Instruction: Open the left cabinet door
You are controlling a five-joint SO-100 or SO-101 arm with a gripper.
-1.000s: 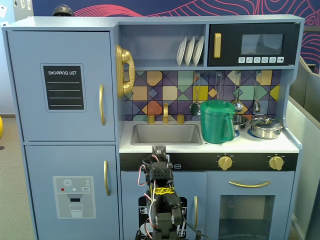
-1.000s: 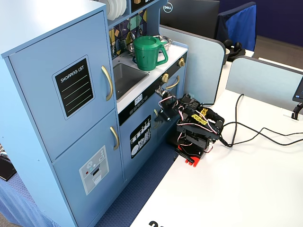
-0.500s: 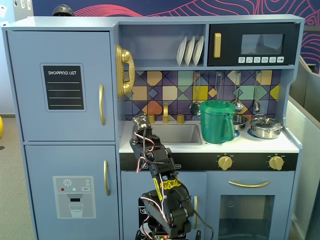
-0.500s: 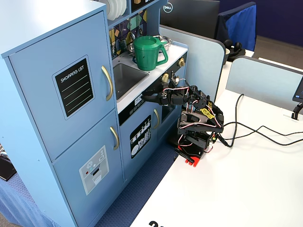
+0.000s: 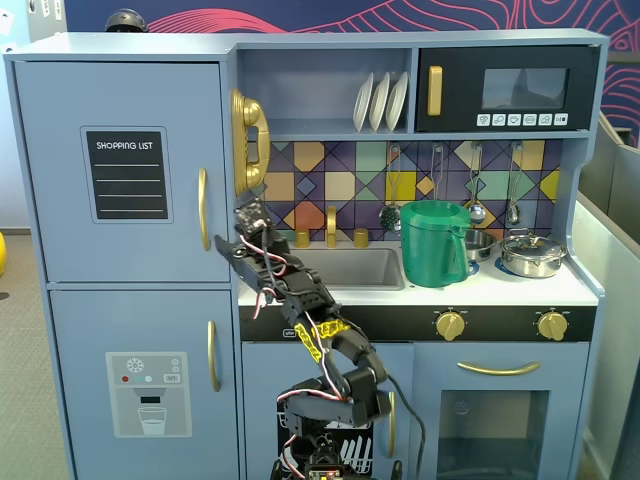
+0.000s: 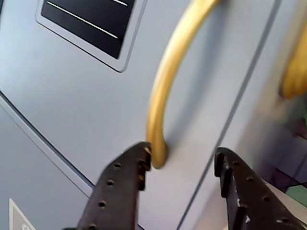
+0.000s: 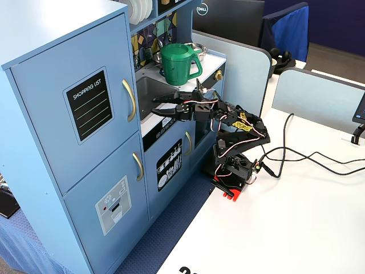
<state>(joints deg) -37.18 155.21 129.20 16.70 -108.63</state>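
The left cabinet door (image 5: 120,170) is light blue with a black "SHOPPING LIST" panel and a curved gold handle (image 5: 203,208). It sits flush and closed in both fixed views (image 7: 80,108). My gripper (image 5: 236,228) is open, just right of the handle's lower end, and reaches toward the handle (image 7: 130,100) in the other fixed view (image 7: 162,105). In the wrist view the handle (image 6: 168,86) curves down to its lower end, which shows between my open jaws (image 6: 182,153), close beside the left finger (image 6: 124,191). I cannot tell if they touch.
Below is the door with the water-dispenser picture (image 5: 148,395). A gold phone (image 5: 250,140) hangs right of the handle. The sink (image 5: 350,268) and green pitcher (image 5: 433,243) stand behind the arm. The arm's base is on a white table (image 7: 296,217) with cables.
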